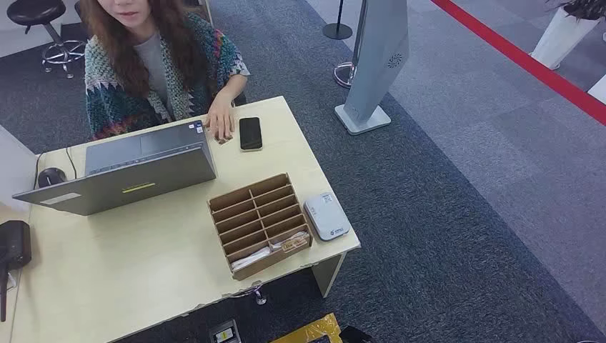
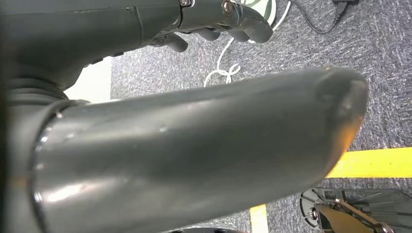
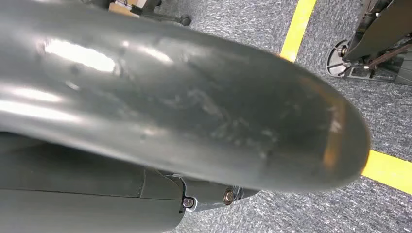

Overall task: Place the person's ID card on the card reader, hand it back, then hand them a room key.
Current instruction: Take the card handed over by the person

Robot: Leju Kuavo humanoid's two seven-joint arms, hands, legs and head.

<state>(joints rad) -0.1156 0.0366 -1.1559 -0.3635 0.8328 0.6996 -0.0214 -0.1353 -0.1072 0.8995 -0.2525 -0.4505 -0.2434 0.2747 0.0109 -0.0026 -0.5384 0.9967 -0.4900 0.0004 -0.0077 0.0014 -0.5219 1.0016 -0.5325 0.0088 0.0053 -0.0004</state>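
Note:
The white card reader (image 1: 326,216) lies flat at the desk's right edge. Beside it stands a wooden slotted organizer (image 1: 250,189); pale cards (image 1: 286,244) lie in its front slots. Across the desk sits a person whose hand (image 1: 221,121) rests on the tabletop next to a black phone (image 1: 250,133). My left hand (image 2: 194,150) hangs over the carpet, thumb stretched out and the darker fingers (image 2: 218,19) well apart from it, holding nothing. My right hand (image 3: 194,107) also hangs over the floor; its thumb is straight, nothing is in it, and most of its fingers are hidden.
An open grey laptop (image 1: 136,175) stands on the pale desk (image 1: 143,264), with a mouse (image 1: 51,176) and a black device (image 1: 14,243) at the left. A grey kiosk stand (image 1: 375,57) rises on the carpet at the far right. Yellow floor tape (image 2: 379,162) runs below my arms.

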